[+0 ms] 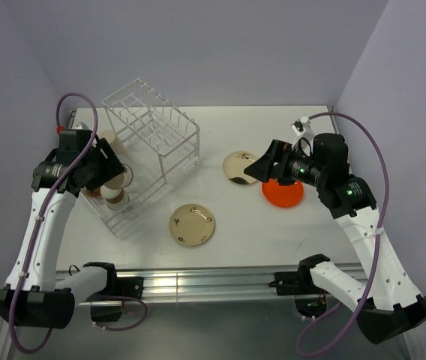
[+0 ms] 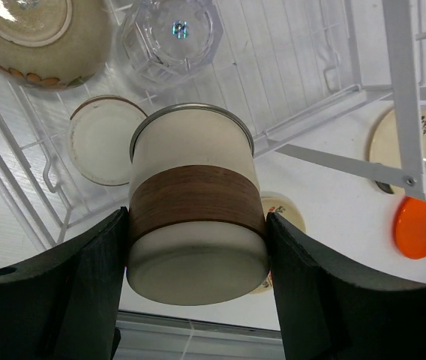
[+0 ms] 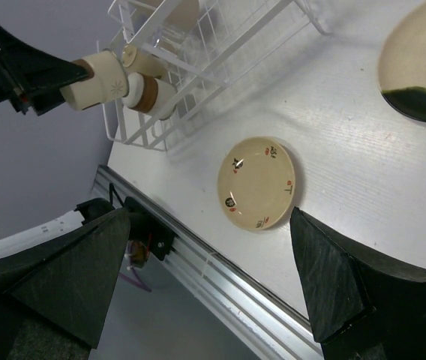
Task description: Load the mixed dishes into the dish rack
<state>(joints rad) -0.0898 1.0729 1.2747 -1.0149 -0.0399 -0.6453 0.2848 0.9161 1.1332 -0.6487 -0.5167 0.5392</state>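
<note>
Placement of the tall beige cup with a brown band (image 2: 194,195) is in hand: left fingers (image 2: 70,285) pinch it over the white wire dish rack (image 2: 402,97), above its low tray (a clear glass (image 2: 172,37) sits there). Next likely calls for lowering into a free spot, then release; the right fingers (image 3: 63,285), spread, hover by the round orange plate (image 1: 283,193) on the bench (image 1: 273,232).

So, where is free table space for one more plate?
Bare white table lies between the front cream plate and the round orange plate, also behind the second cream plate. The white wire rack's low tray is crowded.
</note>
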